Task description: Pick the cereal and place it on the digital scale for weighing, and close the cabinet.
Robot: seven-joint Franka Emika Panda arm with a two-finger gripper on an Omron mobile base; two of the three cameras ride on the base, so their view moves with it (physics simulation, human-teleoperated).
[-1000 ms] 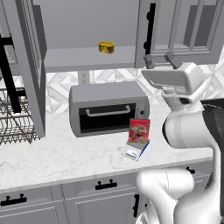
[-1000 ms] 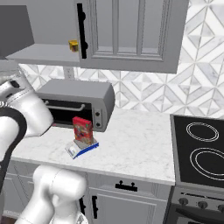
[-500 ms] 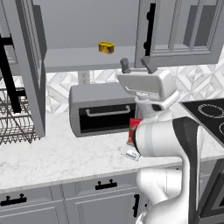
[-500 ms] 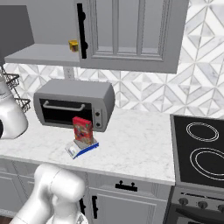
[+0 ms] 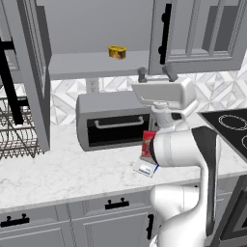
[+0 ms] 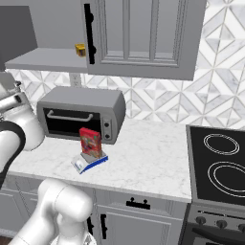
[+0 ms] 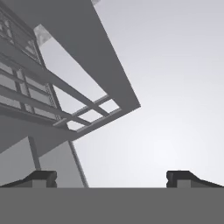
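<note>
While the cereal [image 6: 90,142] already stands upright on the digital scale [image 6: 89,162] on the counter [image 6: 143,158], the tool [image 5: 157,75] is released, fingers up, empty. Cabinet door [image 5: 34,72] hangs open, well to its left, long axis vertical.

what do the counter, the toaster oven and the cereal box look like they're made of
The white speckled counter looks like polished marble or stone: grey veining shows. The large grey toaster oven seems matte painted metal, with a dark, probably glass, door. The thin red cereal box on the small flat digital scale looks like printed cardboard, judging by its flat colourful front.
</note>
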